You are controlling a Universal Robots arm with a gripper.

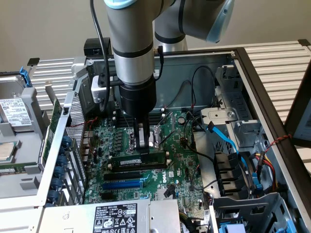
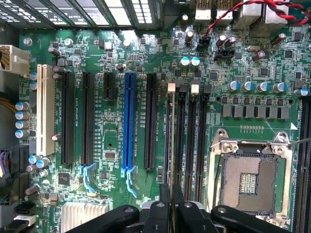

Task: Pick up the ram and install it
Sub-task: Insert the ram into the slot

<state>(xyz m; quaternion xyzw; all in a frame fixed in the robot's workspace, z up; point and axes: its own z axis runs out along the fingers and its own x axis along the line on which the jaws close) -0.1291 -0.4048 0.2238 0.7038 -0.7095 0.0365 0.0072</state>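
Wrist view: hand (image 2: 170, 194) pinches ram (image 2: 171, 136), edge-on, chips hidden.

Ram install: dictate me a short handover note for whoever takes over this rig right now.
End effector: shut on the ram, gripping its top edge.
Ram: upright, lined up along the memory slots beside the processor socket.
Done: ram picked up and brought to the slots.
Left: full seating cannot be told; release not yet done.
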